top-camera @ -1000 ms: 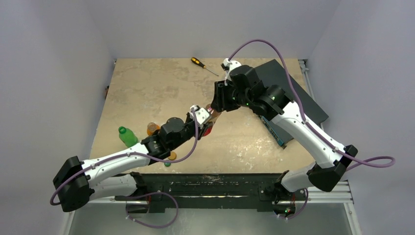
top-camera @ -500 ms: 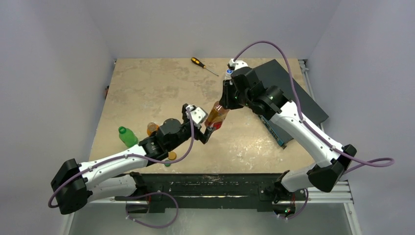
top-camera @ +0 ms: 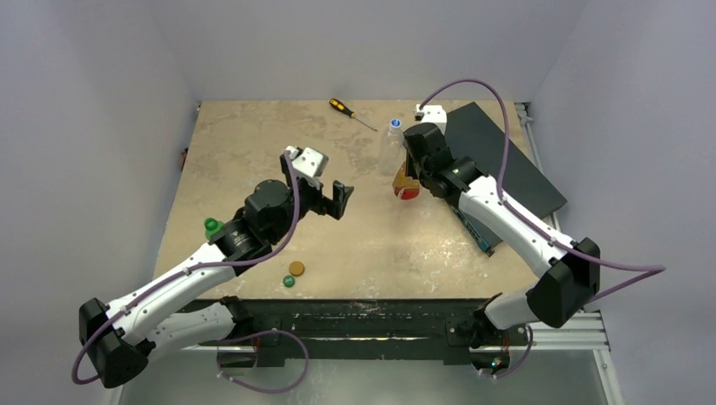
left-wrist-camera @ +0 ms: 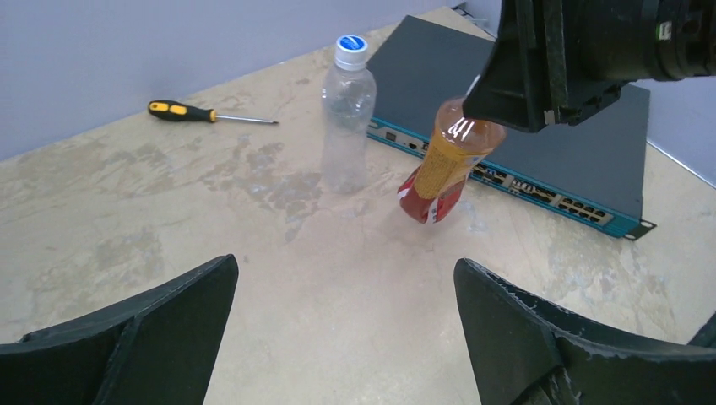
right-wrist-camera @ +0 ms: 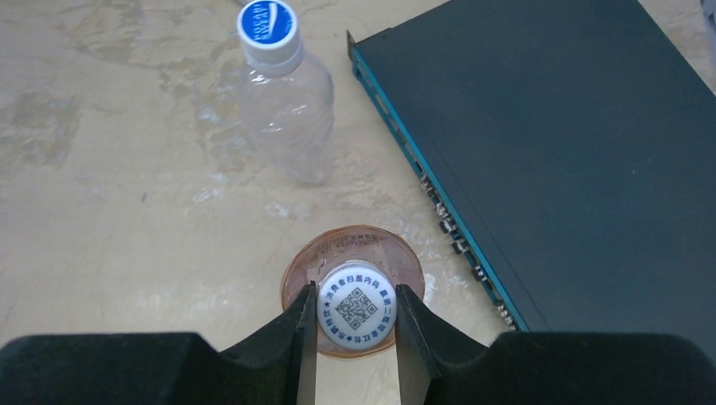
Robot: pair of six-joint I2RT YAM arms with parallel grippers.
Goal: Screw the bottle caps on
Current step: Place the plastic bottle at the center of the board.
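- The right pincer point(right-wrist-camera: 355, 314) is clamped on the white cap point(right-wrist-camera: 355, 299) of the amber bottle point(left-wrist-camera: 446, 164). The bottle hangs tilted, right of centre over the tabletop point(top-camera: 253, 143).
- The left pincer point(left-wrist-camera: 338, 337) stands wide apart at mid-tabletop, holding nothing.
- The clear bottle point(right-wrist-camera: 285, 118), with its blue-white cap on, stands upright just far of the amber bottle, beside the dark box point(right-wrist-camera: 574, 143).
- The green bottle point(top-camera: 213, 226) is at the left, partly hidden by the left arm.
- An orange cap point(top-camera: 296, 268) and a green cap point(top-camera: 289, 281) lie loose by the near edge.
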